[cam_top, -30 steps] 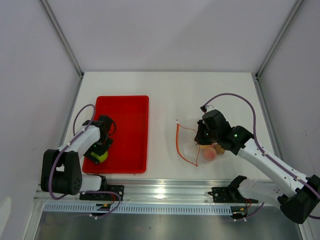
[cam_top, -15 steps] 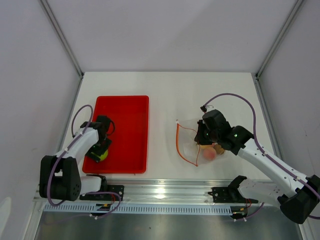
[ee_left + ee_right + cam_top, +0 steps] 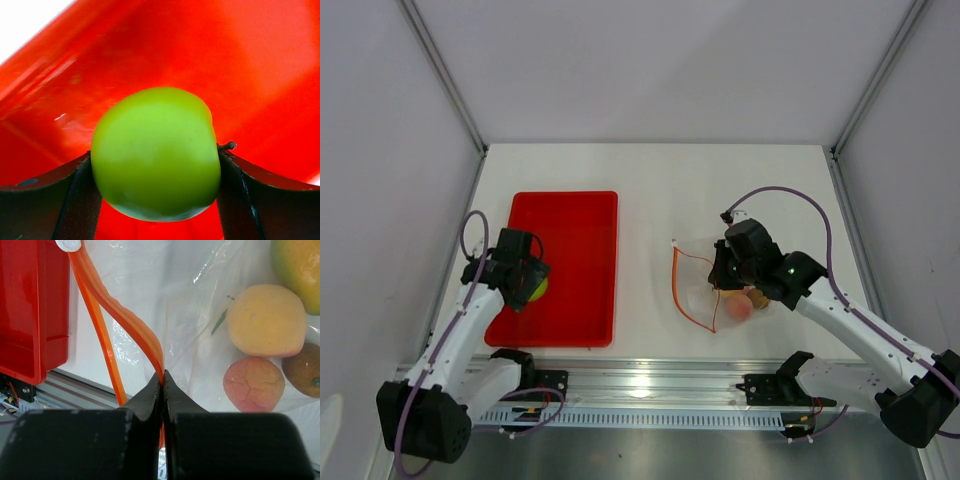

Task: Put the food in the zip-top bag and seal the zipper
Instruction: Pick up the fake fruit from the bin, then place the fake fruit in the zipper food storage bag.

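My left gripper (image 3: pixel 525 285) is shut on the green apple (image 3: pixel 156 152), which it holds a little above the red tray's left side; the apple also shows in the top view (image 3: pixel 534 288). My right gripper (image 3: pixel 163 377) is shut on the orange-red zipper (image 3: pixel 131 322), holding the upper lip of the clear zip-top bag (image 3: pixel 705 290) up so the mouth gapes toward the left. Inside the bag lie a peach-pink fruit (image 3: pixel 253 384), a yellow-orange fruit (image 3: pixel 266 320), a small brown fruit (image 3: pixel 302 369) and part of a yellow-green fruit (image 3: pixel 298 260).
The red tray (image 3: pixel 570 265) lies at the left of the white table, its corner in the right wrist view (image 3: pixel 30 310). An aluminium rail (image 3: pixel 650 385) runs along the near edge. Grey walls close in both sides.
My left gripper has lifted the green apple off the tray floor and drawn it slightly up and away from the near edge. The right arm and the bag have not moved.
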